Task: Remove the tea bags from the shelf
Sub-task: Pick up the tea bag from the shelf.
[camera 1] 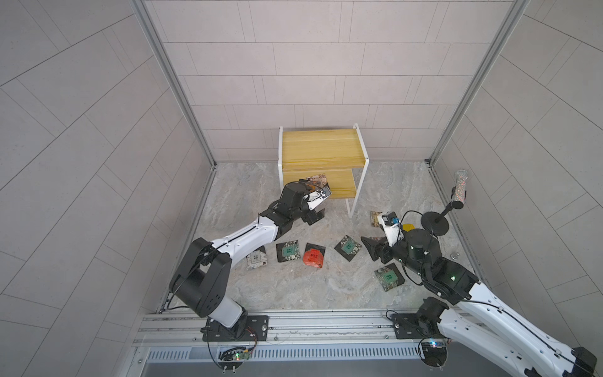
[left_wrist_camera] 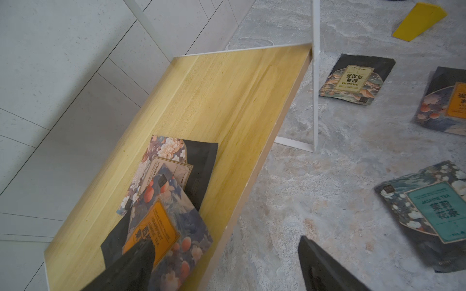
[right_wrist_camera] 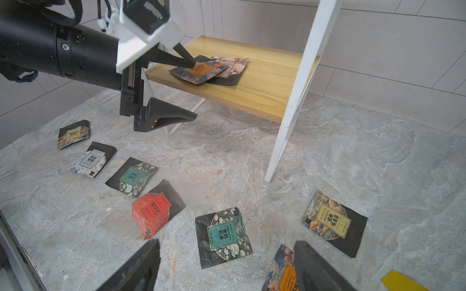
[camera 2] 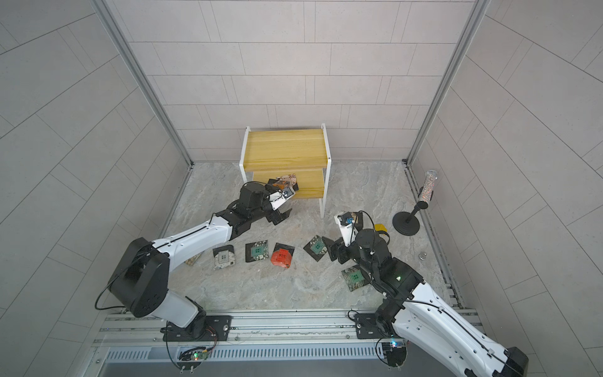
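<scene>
The shelf (camera 1: 321, 145) (camera 2: 284, 147) stands against the back wall. A small overlapping pile of tea bags (camera 1: 315, 179) (right_wrist_camera: 201, 69) lies on its lower board (left_wrist_camera: 227, 100), an orange-labelled one (left_wrist_camera: 156, 231) uppermost over a floral one (left_wrist_camera: 161, 161). My left gripper (camera 1: 321, 204) (left_wrist_camera: 224, 243) is open at the board's front edge, one finger resting on the orange-labelled bag and the other below and outside the board. Several tea bags lie on the floor, among them red (camera 1: 314, 255) and teal (right_wrist_camera: 223, 234). Over these hovers my right gripper (camera 1: 370, 248) (right_wrist_camera: 227, 244), open and holding nothing.
A black stand (camera 1: 435, 222) with a glittery cylinder (camera 1: 458, 189) stands at the right wall. A yellow wedge (camera 1: 408, 227) (left_wrist_camera: 418, 21) lies near the right wrist. The shelf's white front leg (right_wrist_camera: 297, 100) rises between both arms. Tiled walls enclose the floor.
</scene>
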